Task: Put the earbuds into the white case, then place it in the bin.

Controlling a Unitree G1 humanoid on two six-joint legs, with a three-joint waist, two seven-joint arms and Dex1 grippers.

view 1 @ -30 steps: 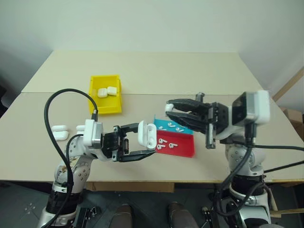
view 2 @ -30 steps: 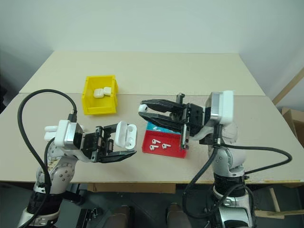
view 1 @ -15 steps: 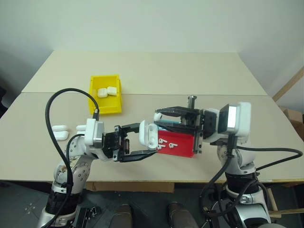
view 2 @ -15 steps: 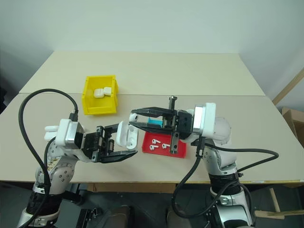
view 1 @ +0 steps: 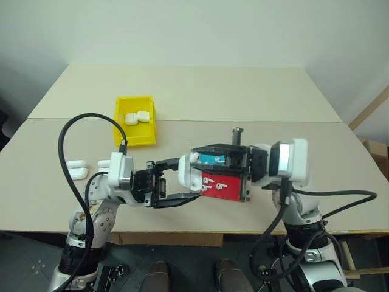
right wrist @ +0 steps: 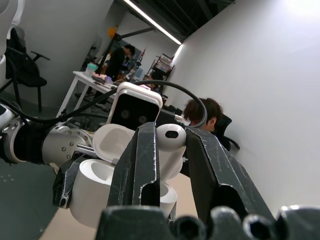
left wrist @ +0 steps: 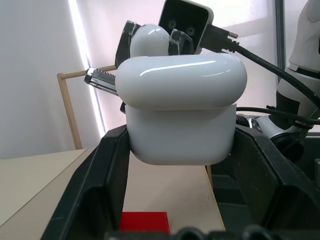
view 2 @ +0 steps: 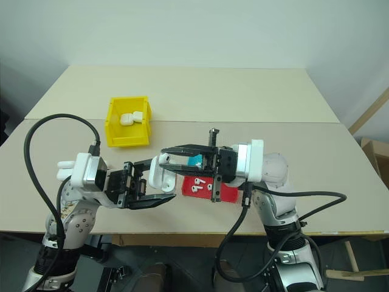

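My left gripper (view 1: 185, 180) is shut on the white case (view 1: 189, 172), held in the air over the table's front with its lid flipped open. In the left wrist view the case (left wrist: 180, 115) sits between the two black fingers (left wrist: 97, 180). My right gripper (view 1: 196, 157) reaches in from the right, shut on one earbud (right wrist: 169, 145), whose stem points down at the case's open mouth (right wrist: 97, 172). More earbuds (view 1: 209, 180) lie in the red and blue tray (view 1: 231, 191). The yellow bin (view 1: 135, 139) stands at the back left with two white cases (view 1: 138, 117) inside.
Two spare white cases (view 1: 77, 167) lie on the table left of my left arm. The tray sits just under and behind both grippers. In the right wrist view a person (right wrist: 202, 112) sits in the background behind my left arm.
My right gripper has moved left and a little down with the earbud, from above the tray to the open case. The left gripper and case stayed put.
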